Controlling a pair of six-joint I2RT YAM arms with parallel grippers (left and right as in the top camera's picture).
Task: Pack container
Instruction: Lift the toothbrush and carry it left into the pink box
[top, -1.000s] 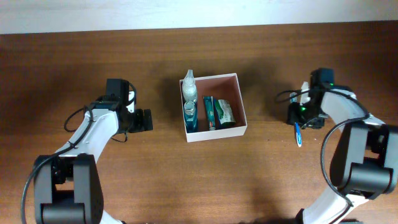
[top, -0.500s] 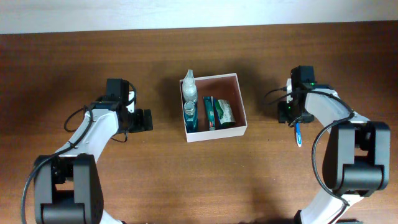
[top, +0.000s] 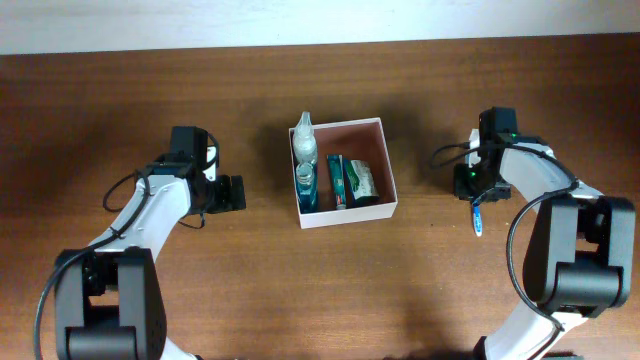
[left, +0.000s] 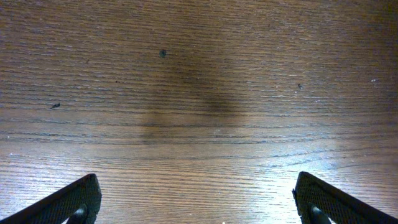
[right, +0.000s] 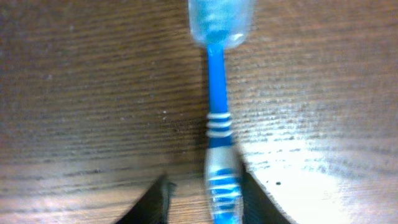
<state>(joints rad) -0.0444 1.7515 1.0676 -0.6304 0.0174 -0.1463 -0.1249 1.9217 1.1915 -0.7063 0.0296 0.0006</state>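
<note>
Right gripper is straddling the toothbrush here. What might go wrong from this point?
1. The toothbrush sits off-centre between the right gripper fingers, so closing may shove or roll it instead of pinching it.
2. Its thin handle lies flat on the table, so the fingertips may scrape the wood or slip off.
3. The container already holds bottles and a teal carton, so the long brush may catch on the rim.

Overhead faces straight down (far); wrist views skim the table (top: 300, 290).
</note>
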